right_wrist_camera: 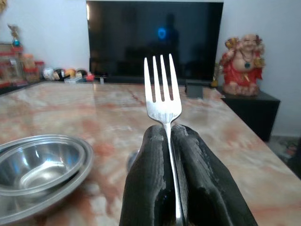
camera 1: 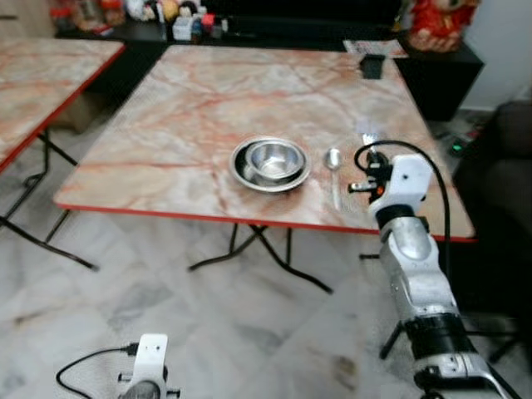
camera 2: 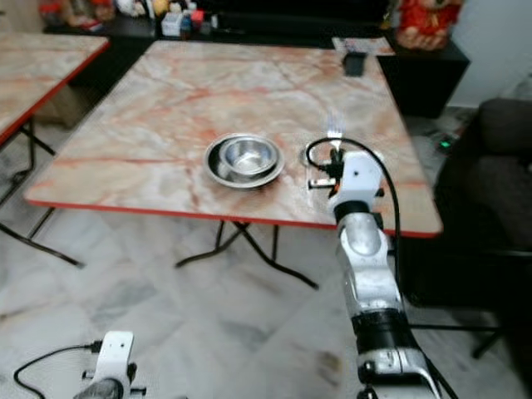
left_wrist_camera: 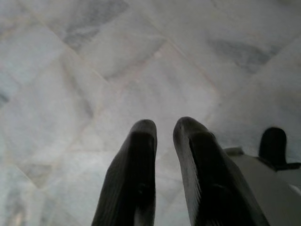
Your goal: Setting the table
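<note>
The right gripper holds a fork tight between its fingers, above the marble table, beside the spoon and steel bowl. The left gripper hangs over the floor, fingers nearly closed on nothing.

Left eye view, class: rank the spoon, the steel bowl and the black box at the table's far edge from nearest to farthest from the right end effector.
1. Spoon, just left of the right end effector.
2. Steel bowl, farther left, on its plate.
3. Black box, at the far edge.
</note>
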`<state>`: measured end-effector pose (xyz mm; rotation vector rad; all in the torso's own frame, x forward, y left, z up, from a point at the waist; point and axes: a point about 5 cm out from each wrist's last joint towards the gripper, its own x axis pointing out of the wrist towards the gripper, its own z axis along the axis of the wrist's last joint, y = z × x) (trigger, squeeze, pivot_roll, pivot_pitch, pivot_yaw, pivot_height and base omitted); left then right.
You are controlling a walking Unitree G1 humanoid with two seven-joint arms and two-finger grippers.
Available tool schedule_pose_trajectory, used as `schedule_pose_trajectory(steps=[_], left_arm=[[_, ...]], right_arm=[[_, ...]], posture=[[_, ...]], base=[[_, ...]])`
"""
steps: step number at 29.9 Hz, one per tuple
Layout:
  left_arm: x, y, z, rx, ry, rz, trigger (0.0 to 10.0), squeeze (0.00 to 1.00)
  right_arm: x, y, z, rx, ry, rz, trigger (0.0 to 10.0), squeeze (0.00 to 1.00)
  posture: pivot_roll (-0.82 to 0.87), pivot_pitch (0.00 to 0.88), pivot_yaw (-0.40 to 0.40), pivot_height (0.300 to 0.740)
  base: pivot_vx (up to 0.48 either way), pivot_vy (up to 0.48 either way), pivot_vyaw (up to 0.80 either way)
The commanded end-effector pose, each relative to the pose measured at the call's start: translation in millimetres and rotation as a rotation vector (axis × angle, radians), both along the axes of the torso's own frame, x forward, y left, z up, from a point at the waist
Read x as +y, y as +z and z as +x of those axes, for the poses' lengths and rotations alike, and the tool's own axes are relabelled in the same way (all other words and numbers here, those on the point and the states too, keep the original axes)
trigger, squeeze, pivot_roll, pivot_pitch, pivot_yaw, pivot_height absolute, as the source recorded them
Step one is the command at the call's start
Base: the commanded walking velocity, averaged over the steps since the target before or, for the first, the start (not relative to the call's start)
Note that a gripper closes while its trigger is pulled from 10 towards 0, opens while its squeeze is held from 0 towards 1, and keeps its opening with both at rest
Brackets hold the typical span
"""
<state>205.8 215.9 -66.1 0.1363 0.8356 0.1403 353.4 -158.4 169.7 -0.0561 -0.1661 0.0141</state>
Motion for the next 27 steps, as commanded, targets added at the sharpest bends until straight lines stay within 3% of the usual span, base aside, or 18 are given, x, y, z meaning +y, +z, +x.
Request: schedule_pose_trajectory(steps=[1,16,27], left_arm=[[3.2,0.0,-1.6,-0.004,0.005,0.000,10.0,0.00],[10.2,2.4,-0.6,-0.021,0.037,0.008,10.0,0.00],[12.7,3.6,0.5,-0.024,0.039,0.016,10.0,0.00]], right_arm=[[1.0,1.7,-0.3,-0.002,-0.002,-0.008,10.0,0.00],[0.7,0.5,-1.3,-0.003,-0.009,0.010,10.0,0.00],[0.1,-1.1,-3.3,-0.003,-0.021,0.017,10.0,0.00]], posture=[[-0.02,0.112,-0.013,0.740],[-0.01,0.114,-0.008,0.740],[-0.01,0.124,0.002,0.740]], base=[[0.000,0.000,0.00],[0.000,0.000,0.00],[0.281,0.000,0.00]])
